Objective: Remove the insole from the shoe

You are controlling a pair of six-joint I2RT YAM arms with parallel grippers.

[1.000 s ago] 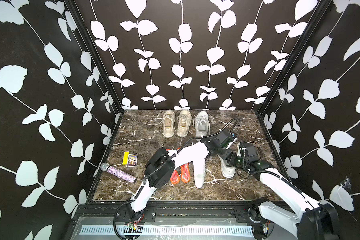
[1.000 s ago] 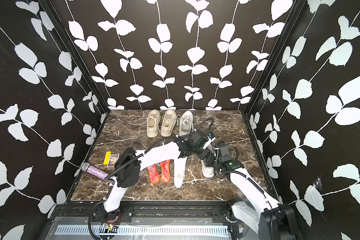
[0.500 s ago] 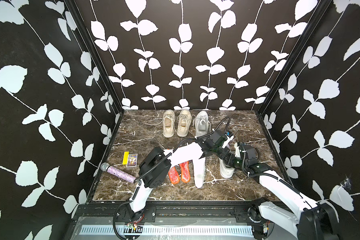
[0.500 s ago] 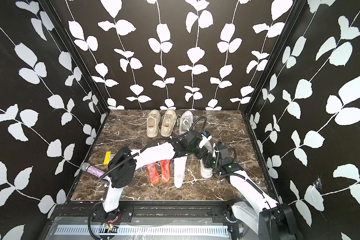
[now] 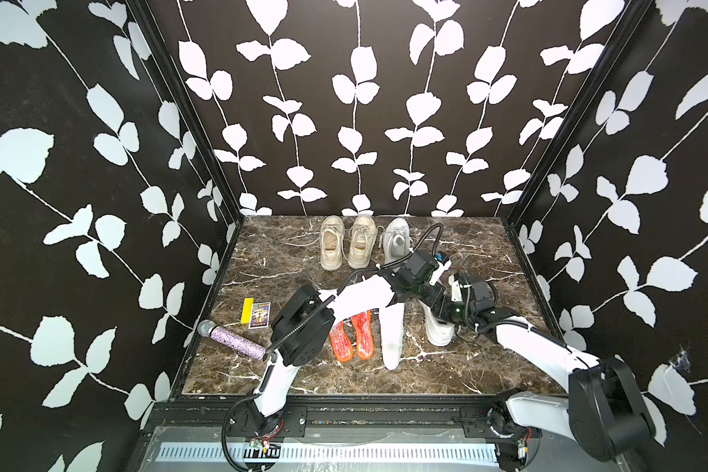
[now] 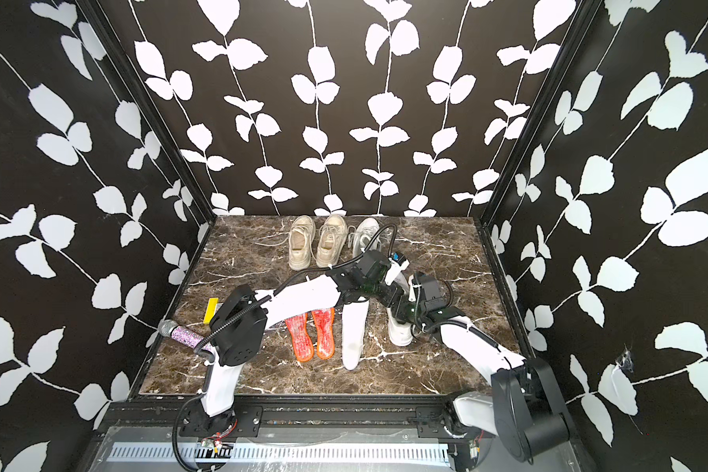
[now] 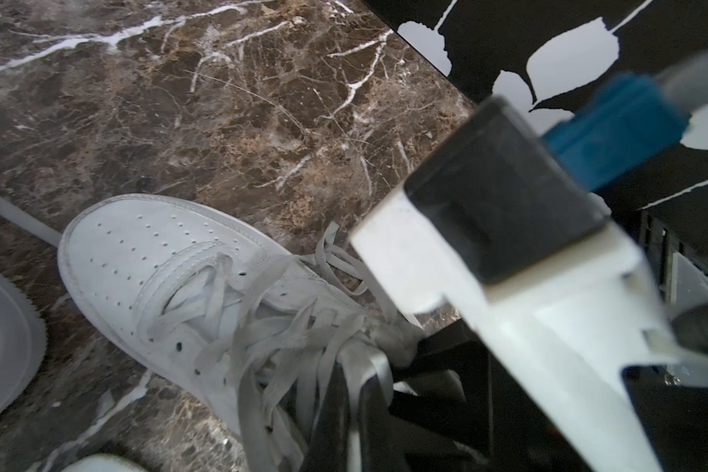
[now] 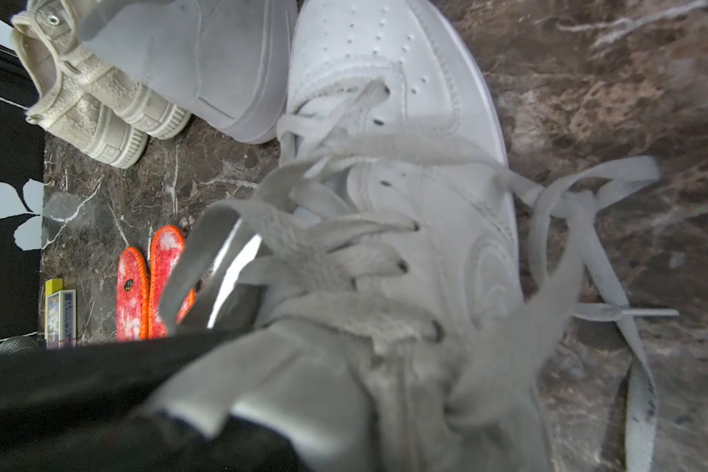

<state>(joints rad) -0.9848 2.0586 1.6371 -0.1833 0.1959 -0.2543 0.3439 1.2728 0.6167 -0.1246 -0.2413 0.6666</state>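
The white shoe [image 5: 440, 333] [image 6: 399, 335] stands right of centre on the marble floor, its toe toward the back wall. My left gripper [image 5: 433, 296] [image 6: 391, 296] points down at the laced top and is shut. In the left wrist view a grey lace [image 7: 364, 359] loops over the dark fingers [image 7: 332, 425] and runs down between them. My right gripper [image 5: 450, 312] reaches the shoe's mouth from the right. Its jaws are lost behind blurred grey fabric [image 8: 262, 388]. The insole is hidden inside the shoe [image 8: 405, 122].
A loose white insole [image 5: 393, 339] and two orange insoles [image 5: 350, 335] lie left of the shoe. At the back stand two beige sneakers [image 5: 346, 245] and another white shoe [image 5: 397, 241]. A glittery microphone [image 5: 229, 337] and a card box [image 5: 259, 314] lie at the left.
Both arms have shifted a little to the left at the shoe. The left gripper has stayed shut, and the shoe stands in about the same place.
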